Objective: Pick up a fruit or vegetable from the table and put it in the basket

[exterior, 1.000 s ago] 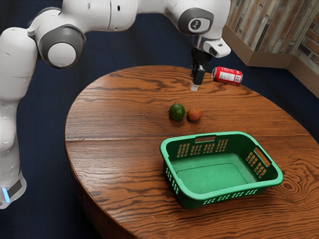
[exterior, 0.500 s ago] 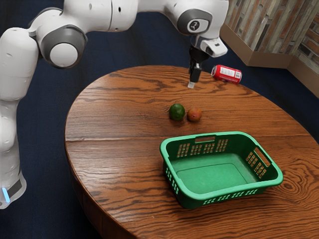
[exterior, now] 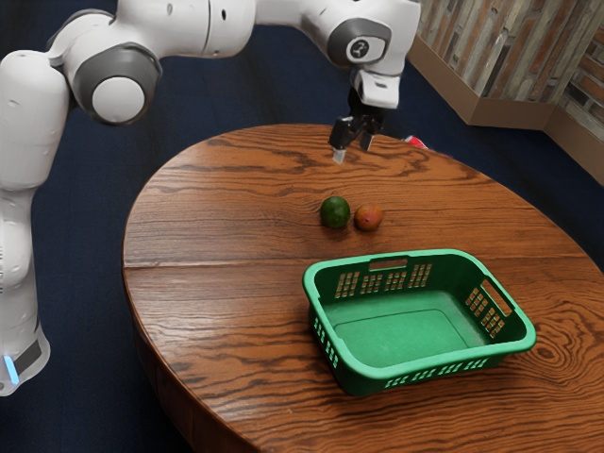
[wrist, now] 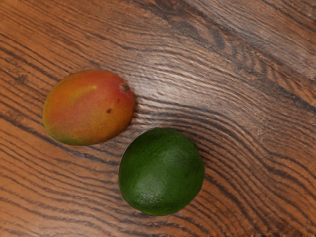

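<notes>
**Arm (exterior: 179, 28) shifts its hand toward the exterior view's left; can (exterior: 414, 142) slips behind the far edge of the bench (exterior: 217, 330)**

Nothing of the task itself is done: both pieces of fruit lie on the bench, and the whole job is left, from grasp to carry to release. The basket (exterior: 425, 368), upright and empty, stands nearer the bench's near edge than the fruit does, its place the same as half a second ago.

Up above the wood, the gripper (exterior: 353, 149) is open, its two fingers standing clearly apart with nothing between them and nothing touched. It hangs between the fruit and the bench's far edge.

Only a red bit of the can shows past that edge, where the whole of it could be seen earlier; it looks to have rolled off. It matters little here.

Mango (wrist: 89, 107) and avocado (wrist: 162, 172) sit close beside each other, between basket and far edge. Either would serve. With so narrow a space between them, a finger coming down could nudge the neighbour, so the grasp probably wants turning to suit.
</notes>
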